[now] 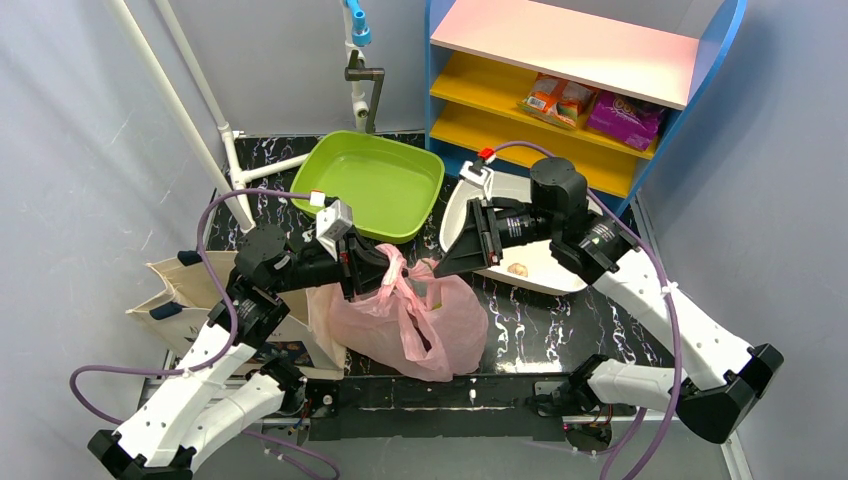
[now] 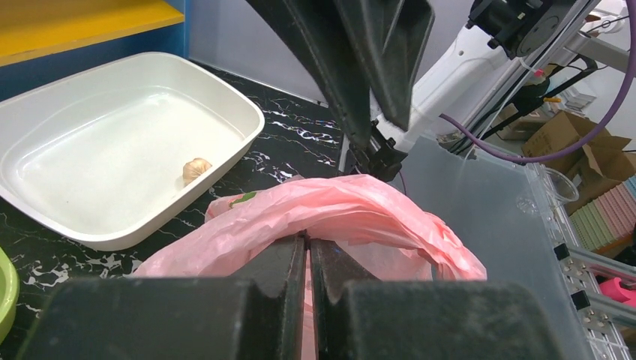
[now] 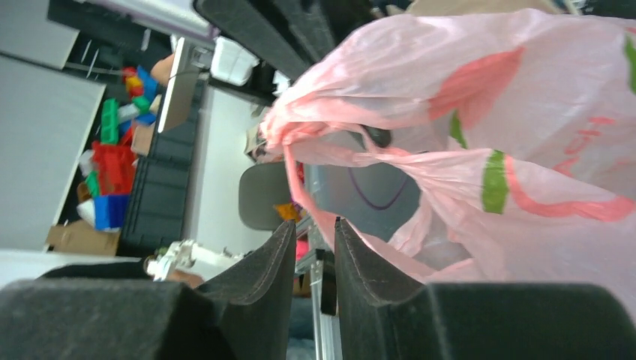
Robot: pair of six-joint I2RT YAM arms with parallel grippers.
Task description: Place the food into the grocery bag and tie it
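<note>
The pink bag (image 1: 440, 330) was seen slumped on the black table (image 1: 560, 335), about midway along its near edge, between the two arms. Its mouth was drawn up into a twisted handle (image 2: 375, 199). The left gripper (image 2: 308, 241) was clamped tight on that bunched plastic, with its jaws pressed together on the film. The jaws of the right gripper (image 3: 313, 225) were held narrowly apart, with a thin pink strand of the bag running down between them. It was judged that the strand was framed but not yet pinched. No food could be made out through the plastic, so how full the bag was could not be told. A small pale-brown piece (image 2: 195, 169) lay alone in the white tray (image 2: 135, 234) by its near edge, and a green tub (image 1: 330, 160) stood at the far edge. A canvas tote (image 1: 175, 290) was slumped at the left edge. The knot appeared to be in hand and unfinished. The chief risk was judged to be the thin strand slipping out sideways before the right jaws met, so that only air would be closed on. If the arms were drawn apart too hard, the film might be stretched or torn at the left grip. The bag might also be lifted and tipped, spilling its contents onto the table. If the pale piece belonged to the food, it might be sealed out.
</note>
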